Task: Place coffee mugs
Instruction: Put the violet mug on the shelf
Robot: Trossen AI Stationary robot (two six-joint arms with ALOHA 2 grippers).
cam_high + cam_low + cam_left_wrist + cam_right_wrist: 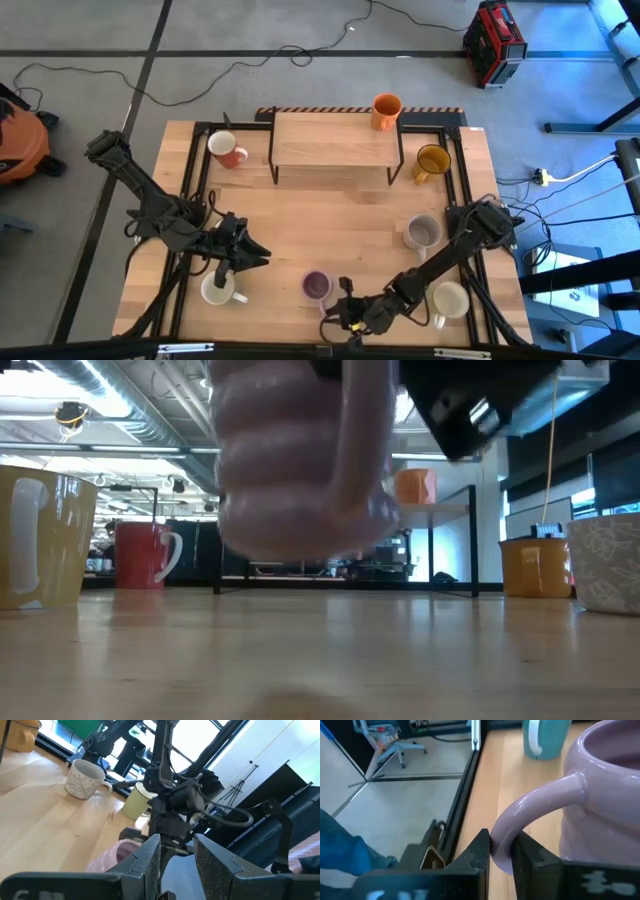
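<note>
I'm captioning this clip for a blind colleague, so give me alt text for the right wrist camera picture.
The right claw is shut on the handle of a purple mug held above the wooden table, seen close up. Beyond it stands a teal-looking mug, and past the table's dark edge rail lies the floor.

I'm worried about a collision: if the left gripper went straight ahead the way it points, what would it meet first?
Probably the right arm, further up than its gripper, which is shut on the purple mug by its handle. Depth is hard to judge.
</note>
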